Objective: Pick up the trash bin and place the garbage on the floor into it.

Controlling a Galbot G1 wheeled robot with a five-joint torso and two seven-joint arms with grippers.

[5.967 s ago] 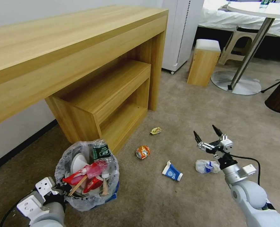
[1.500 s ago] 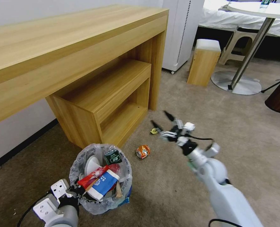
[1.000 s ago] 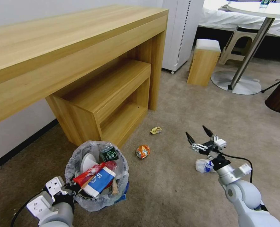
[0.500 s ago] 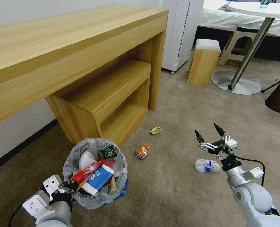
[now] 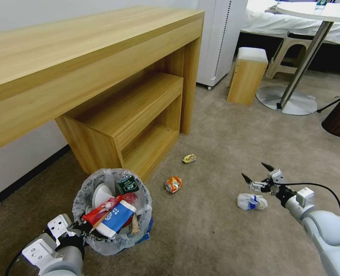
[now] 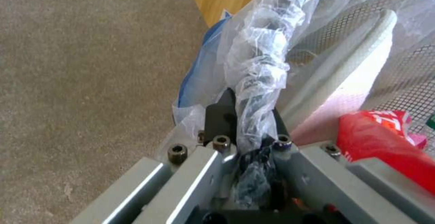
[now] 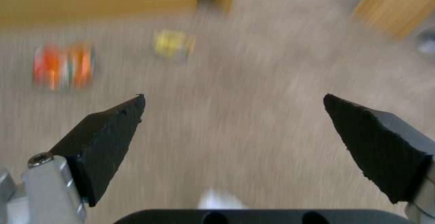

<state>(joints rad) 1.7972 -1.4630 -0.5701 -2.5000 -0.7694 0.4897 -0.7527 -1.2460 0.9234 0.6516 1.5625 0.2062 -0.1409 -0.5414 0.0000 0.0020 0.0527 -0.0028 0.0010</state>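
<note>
In the head view, the small round blue trash bin [image 5: 112, 214] with its crinkly clear liner sits at lower left, rim pinched by the left gripper [image 5: 80, 230], while the right gripper [image 5: 259, 177] hovers spread-fingered at lower right just above a crumpled white-blue wrapper [image 5: 251, 201] on the beige carpet floor [image 5: 216, 230]. The left wrist view shows those fingers [image 6: 222, 112] clamped on the bagged rim. The right wrist view shows parted black fingertips [image 7: 108, 128], a crushed orange can [image 7: 63, 66] upper left; collecting is underway, and I judge the next move needs a descent onto the wrapper.

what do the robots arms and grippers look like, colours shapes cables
Both arms are smooth, rounded, pale grey-white shells ending in silver metal wrists. The right gripper has two black, pointed, wedge-shaped fingers on a bright metal bracket, with a thin black cable looping back from the wrist. The left gripper has angular silver plates fixed with dark hex bolts, black fingers, and a black cable behind.
</note>
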